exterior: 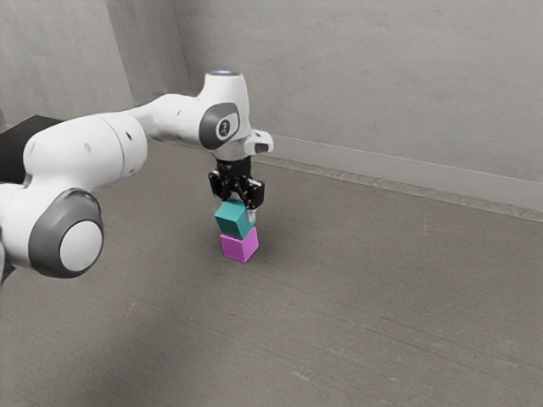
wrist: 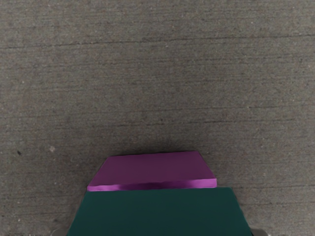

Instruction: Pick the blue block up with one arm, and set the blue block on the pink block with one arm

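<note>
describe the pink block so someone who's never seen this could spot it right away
Follow the white arm to its black end effector over the grey surface. Directly below it stands a two-cube stack; the pink block is the lower cube, resting on the surface. It is magenta, while the blue block on top of it is teal.

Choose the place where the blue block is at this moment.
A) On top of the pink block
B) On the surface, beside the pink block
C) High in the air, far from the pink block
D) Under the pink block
A: in the exterior view the blue block sits directly on the pink block, just below the tool.
</note>
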Controlling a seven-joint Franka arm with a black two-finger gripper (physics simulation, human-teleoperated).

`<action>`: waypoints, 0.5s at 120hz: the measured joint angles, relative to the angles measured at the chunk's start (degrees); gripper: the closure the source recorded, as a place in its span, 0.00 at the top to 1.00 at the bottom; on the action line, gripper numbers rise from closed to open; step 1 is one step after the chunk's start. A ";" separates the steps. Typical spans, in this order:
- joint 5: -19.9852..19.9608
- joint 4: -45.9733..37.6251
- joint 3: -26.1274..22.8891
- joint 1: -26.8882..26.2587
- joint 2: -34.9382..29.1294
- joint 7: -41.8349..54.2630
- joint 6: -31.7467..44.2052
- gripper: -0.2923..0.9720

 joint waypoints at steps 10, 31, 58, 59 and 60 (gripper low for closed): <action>-0.11 -0.18 0.02 -0.17 0.02 -0.46 0.10 0.54; 0.48 -0.22 1.09 -0.21 0.03 -1.13 -0.25 0.54; 0.56 -0.22 1.17 -0.30 0.03 -1.63 -0.19 0.66; 0.56 -0.22 1.17 -0.30 0.03 -1.65 -0.18 0.66; 0.56 -0.22 1.17 -0.30 0.03 -1.66 -0.17 0.67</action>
